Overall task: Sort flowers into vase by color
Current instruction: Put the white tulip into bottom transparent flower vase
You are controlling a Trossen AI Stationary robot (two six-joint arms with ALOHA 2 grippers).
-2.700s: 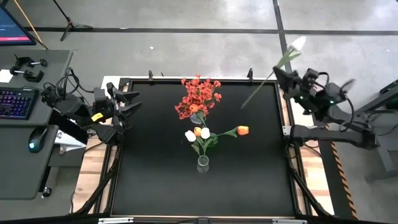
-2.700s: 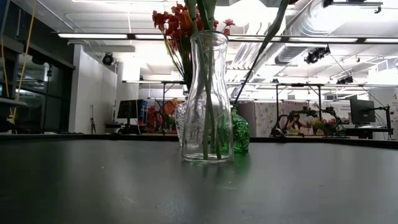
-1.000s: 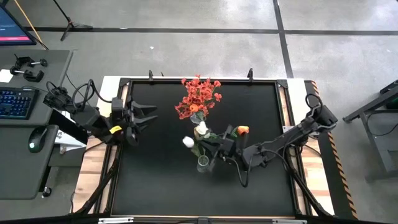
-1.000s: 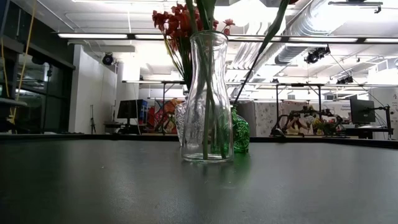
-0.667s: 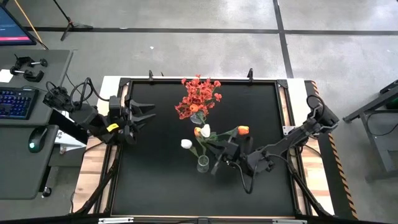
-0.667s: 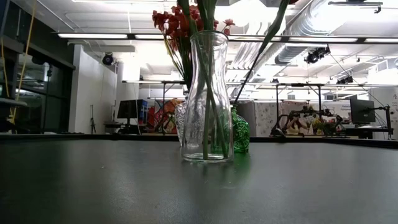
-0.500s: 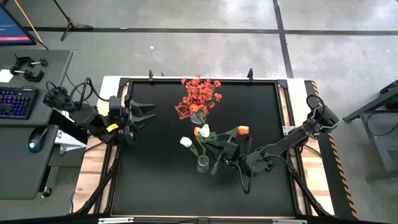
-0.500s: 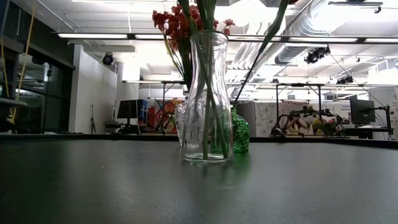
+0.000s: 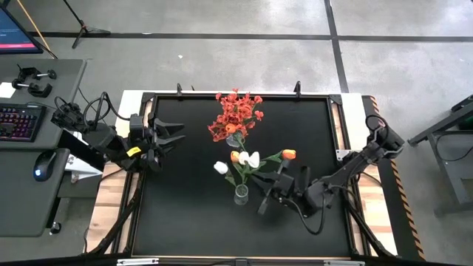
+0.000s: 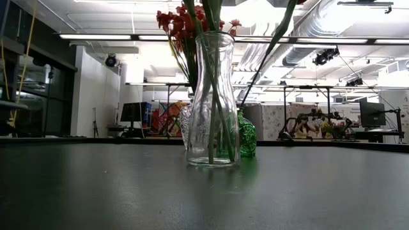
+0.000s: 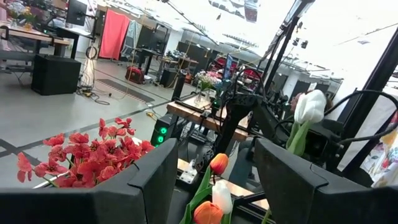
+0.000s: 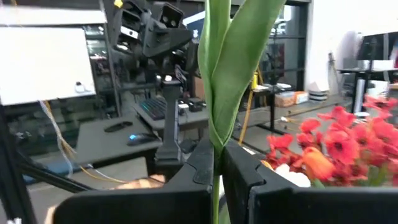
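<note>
Right claw [image 9: 260, 205]: high over the black surface [image 9: 185, 222], just beside the clear vase [image 9: 241, 195] on its right. Clamped tight on a green stalk [image 12: 216, 106]; the right wrist view shows the stalk and its long leaf pinched between the two fingers [image 12: 245, 174] and running straight up past them. Which bloom tops this stalk cannot be told for certain (a white tulip [image 9: 253, 158] leans above the vase on this side).

Clear vase: centre of the surface, upright, already carrying several green stems [image 10: 214, 121] that splay outward at the neck. Blooms above it in the high view: a second white tulip [image 9: 220, 168] and an orange tulip [image 9: 236, 156]; another orange tulip [image 9: 288, 154] leans toward the right arm.

Red spray [image 9: 236, 114]: behind the clear vase, toward the far edge, in its own container. A green glass vase [image 10: 246, 135] stands just behind the clear one.

Key relation: the held stalk's long axis is near upright, and the vase mouth lies to the claw's left and close. By my reading, the stalk's placing in the vase rests with this arm alone.

Left claw [image 9: 171, 132]: parked at the surface's left edge, well apart from the vases, fingers [image 11: 152, 180] spread wide, nothing between them (idle).
</note>
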